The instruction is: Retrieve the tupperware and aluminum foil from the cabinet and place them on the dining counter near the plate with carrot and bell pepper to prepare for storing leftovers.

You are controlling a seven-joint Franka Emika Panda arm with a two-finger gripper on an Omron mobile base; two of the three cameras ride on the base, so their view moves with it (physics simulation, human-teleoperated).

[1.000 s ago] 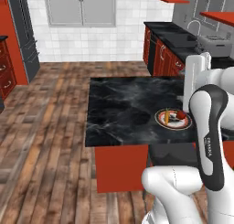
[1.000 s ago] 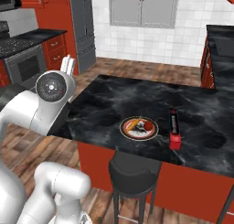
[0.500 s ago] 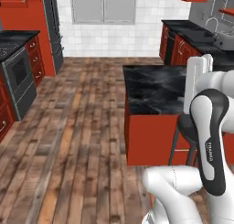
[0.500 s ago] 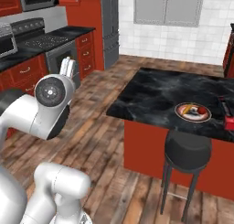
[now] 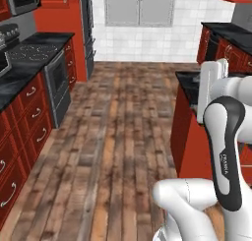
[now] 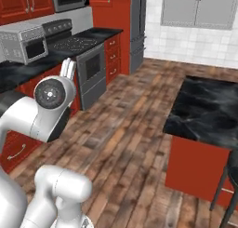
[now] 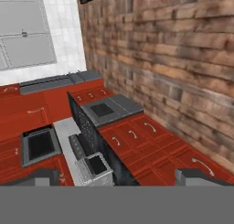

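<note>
My gripper [image 7: 121, 179] is open, its two dark fingertips [image 7: 41, 177] far apart with nothing between them. It faces the stove wall in a rolled view. Red wall cabinets [image 6: 21, 3] with curved silver handles hang above the microwave, and they also appear as red wall cabinets [image 7: 23, 115] in the hand view. I cannot tell which of these doors is the task's cabinet. The dining counter [image 6: 204, 110], black marble on a red base, lies to the right. My arm partly covers the dining counter [image 5: 189, 82] in the left base view. Tupperware, foil box, plate, carrot and bell pepper are out of view.
A stove [image 6: 79, 43] and a countertop microwave [image 6: 25, 43] stand on the black worktop with red drawers [image 5: 29, 112] along the left wall. A pale grey double-door cabinet [image 5: 140, 6] hangs on the back wall. A wide wooden floor [image 5: 118, 136] runs between the worktop and the dining counter.
The whole picture has swung: the base has turned left. The dining counter slid to the right edge, its plate and red and black box left the views, and the stove wall came in.
</note>
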